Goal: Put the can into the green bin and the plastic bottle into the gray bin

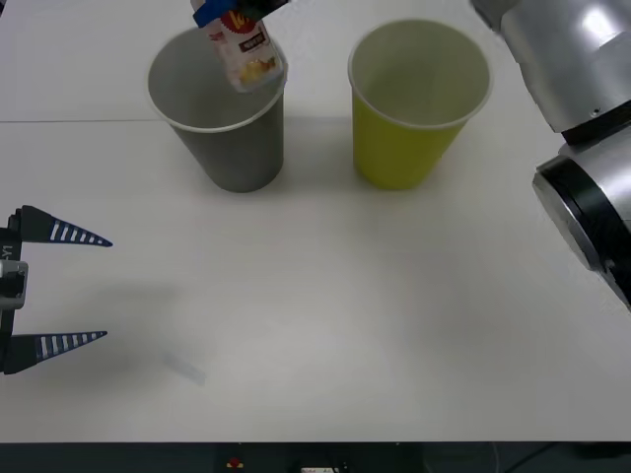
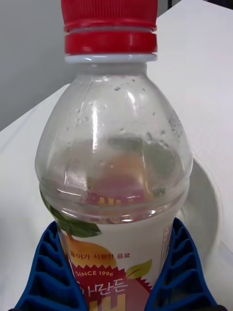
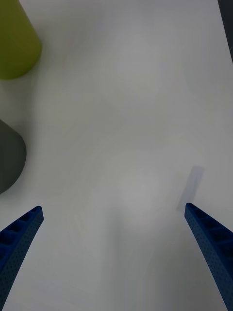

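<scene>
The plastic bottle (image 1: 244,47), clear with a red cap and an orange-red label, hangs tilted over the far rim of the gray bin (image 1: 229,138). My right gripper (image 1: 229,12) is shut on it. In the right wrist view the blue fingers (image 2: 46,274) clamp the labelled lower body of the bottle (image 2: 116,146), held by the right gripper (image 2: 114,291). The green bin (image 1: 409,118) stands upright to the right of the gray one. My left gripper (image 1: 61,288) rests open at the table's left side, well short of both bins. The can is out of view.
The right arm's silver links (image 1: 582,89) reach in across the top right corner, beside the green bin. A small faint strip (image 1: 184,367) lies on the white table (image 1: 345,296) near the left gripper. The left wrist view catches the green bin (image 3: 17,43) and gray bin (image 3: 9,155).
</scene>
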### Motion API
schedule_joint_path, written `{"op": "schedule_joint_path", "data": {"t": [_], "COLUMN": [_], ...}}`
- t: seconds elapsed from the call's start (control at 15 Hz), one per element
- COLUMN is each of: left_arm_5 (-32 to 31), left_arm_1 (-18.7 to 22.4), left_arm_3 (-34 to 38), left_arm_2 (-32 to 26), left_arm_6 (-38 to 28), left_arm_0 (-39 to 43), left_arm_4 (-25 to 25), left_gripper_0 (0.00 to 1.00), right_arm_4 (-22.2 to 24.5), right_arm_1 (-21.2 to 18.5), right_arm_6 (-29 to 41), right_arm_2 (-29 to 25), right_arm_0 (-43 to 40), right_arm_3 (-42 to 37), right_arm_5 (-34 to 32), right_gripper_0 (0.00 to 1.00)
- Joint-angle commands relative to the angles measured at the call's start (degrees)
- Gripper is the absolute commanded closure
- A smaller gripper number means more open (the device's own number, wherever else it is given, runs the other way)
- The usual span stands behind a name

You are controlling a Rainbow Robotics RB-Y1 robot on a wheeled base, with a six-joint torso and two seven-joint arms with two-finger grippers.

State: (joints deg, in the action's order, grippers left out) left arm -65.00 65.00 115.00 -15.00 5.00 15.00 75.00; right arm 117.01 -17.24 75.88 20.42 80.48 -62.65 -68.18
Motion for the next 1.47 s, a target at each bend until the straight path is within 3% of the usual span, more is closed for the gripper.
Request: {"op": "schedule_joint_path", "data": {"t": [0.07,0.4,0.47,0.6,0.67,1.07,1.47], "left_arm_5": [0.0,0.0,0.0,0.0,0.0,0.0,0.0], "left_arm_1": [0.0,0.0,0.0,0.0,0.0,0.0,0.0], "left_arm_3": [0.0,0.0,0.0,0.0,0.0,0.0,0.0], "left_arm_2": [0.0,0.0,0.0,0.0,0.0,0.0,0.0], "left_arm_6": [0.0,0.0,0.0,0.0,0.0,0.0,0.0], "left_arm_0": [0.0,0.0,0.0,0.0,0.0,0.0,0.0], "left_arm_4": [0.0,0.0,0.0,0.0,0.0,0.0,0.0], "left_gripper_0": [0.0,0.0,0.0,0.0,0.0,0.0,0.0], "right_arm_4": [0.15,0.06,-0.03,-0.38,-0.9,-5.74,-6.09], "right_arm_1": [1.86,2.74,2.83,2.83,2.83,0.8,-3.59], "right_arm_6": [-0.03,-0.11,-0.29,-0.46,-0.73,-5.04,-9.08], "right_arm_2": [3.93,5.6,5.6,5.6,5.6,5.42,-4.16], "right_arm_0": [0.99,1.26,1.35,1.26,1.26,1.26,-2.43], "right_arm_3": [3.76,4.38,4.29,4.29,4.29,3.94,-4.06], "right_arm_5": [6.04,7.27,7.27,7.27,7.36,6.65,-5.92], "right_gripper_0": [1.0,1.0,0.83,0.09,0.0,0.0,0.0]}}
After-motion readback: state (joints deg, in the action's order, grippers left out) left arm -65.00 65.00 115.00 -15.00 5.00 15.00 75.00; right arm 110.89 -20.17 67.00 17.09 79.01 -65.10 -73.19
